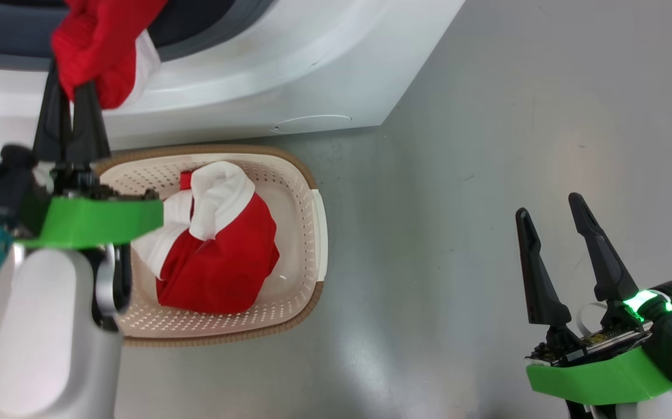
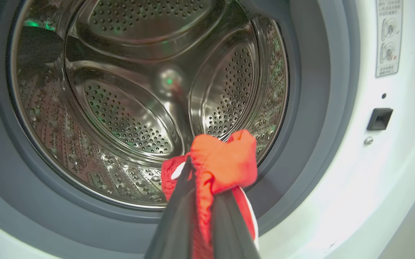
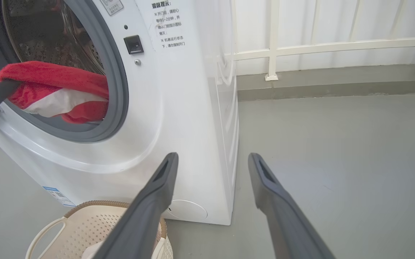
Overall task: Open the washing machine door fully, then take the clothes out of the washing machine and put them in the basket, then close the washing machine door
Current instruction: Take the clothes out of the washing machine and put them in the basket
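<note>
The likeliest trouble here was the red and white garment (image 1: 100,52) slipping free, since only a small bunch of its fabric was pinched and the rest hung loose. In the right wrist view it lay across the grey rubber ring (image 3: 115,82) at the mouth of the washing machine (image 1: 289,75), so a trailing fold could have caught on that lip and been tugged out of the grip. A drop from there might have landed on the floor (image 1: 458,262) and not in the basket (image 1: 312,244), which stood just in front of the machine and below the opening. The basket already held a red and white heap of clothes (image 1: 219,250), so a careless release could also have left cloth draped over the rim.

The left gripper (image 1: 70,96) was clamped on the garment, its fingers nearly together with red fabric bulging above the tips, in front of the steel drum (image 2: 128,108). The right gripper (image 1: 548,205) hung well apart over bare floor, fingers spread wide and holding nothing
</note>
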{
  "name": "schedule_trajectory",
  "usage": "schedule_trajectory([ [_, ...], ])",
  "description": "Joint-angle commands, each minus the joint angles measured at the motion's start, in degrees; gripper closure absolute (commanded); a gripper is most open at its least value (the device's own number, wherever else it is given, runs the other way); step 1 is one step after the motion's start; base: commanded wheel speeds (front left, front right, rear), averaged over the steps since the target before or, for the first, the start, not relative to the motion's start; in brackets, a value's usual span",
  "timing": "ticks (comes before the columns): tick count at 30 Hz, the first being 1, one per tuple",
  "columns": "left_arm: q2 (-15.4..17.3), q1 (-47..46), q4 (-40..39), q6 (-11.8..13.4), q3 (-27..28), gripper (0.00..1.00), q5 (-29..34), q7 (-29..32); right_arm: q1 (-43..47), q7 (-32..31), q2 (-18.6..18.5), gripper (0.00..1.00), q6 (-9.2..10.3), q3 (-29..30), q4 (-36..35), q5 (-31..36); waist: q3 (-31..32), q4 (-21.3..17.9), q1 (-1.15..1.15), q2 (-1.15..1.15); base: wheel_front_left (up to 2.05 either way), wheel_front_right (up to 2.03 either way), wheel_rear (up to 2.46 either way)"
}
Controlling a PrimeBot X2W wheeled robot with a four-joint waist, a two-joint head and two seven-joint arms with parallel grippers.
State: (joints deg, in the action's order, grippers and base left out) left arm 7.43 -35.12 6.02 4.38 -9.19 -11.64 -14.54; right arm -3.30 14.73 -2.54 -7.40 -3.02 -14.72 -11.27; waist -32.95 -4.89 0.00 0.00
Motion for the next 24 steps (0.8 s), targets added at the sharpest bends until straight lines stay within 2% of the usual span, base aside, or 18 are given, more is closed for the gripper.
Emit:
schedule_trajectory([
  [1,1.2,2.3,-4.5,0.7,2.1,1.0,1.0,-0.5,1.4,0.3,-0.3,0.0,-0.09,-1.3,-1.5,0.0,0.2,0.2,0.0,0.0,0.0,0.0,0.0],
  [10,0.2,8.1,-20.6,2.8,2.4,1.0,4.4,-0.5,1.7,0.3,-0.3,0.0,-0.09,-1.4,-1.6,0.3,0.7,0.9,0.0,0.0,0.0,0.0,0.0],
  [24,1.1,10.2,-38.8,5.3,0.9,1.0,9.9,0.3,1.3,0.3,-0.3,0.0,-0.09,-1.7,-1.3,0.4,0.5,1.0,0.0,0.0,0.0,0.0,0.0],
])
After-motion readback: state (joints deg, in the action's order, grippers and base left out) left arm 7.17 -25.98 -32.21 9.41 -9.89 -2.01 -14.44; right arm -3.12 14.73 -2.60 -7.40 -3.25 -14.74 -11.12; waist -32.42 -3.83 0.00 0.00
